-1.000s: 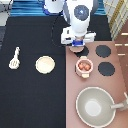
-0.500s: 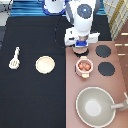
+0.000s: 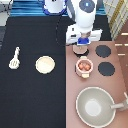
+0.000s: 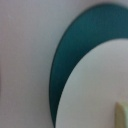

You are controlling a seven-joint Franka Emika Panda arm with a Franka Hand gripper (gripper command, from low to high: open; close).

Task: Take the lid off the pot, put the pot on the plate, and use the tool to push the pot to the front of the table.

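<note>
The pot (image 3: 84, 66) stands uncovered on the stove (image 3: 72, 87), and its reddish inside shows. My gripper (image 3: 80, 48) hangs low over the stove's back burner, just above the pot in the exterior view. In the wrist view a pale round disc, apparently the lid (image 4: 95, 95), lies close below the hand across a dark burner (image 4: 75, 55). In the exterior view the lid shows just below the hand. The cream plate (image 3: 45, 64) lies on the black table (image 3: 30, 100), left of the stove. The spatula tool (image 3: 14, 57) lies further left.
A large grey sink basin with a tap takes up the stove's bottom part. Two black burners (image 3: 103, 51) (image 3: 106, 69) sit to the right of the pot. The robot's base stands at the exterior view's top.
</note>
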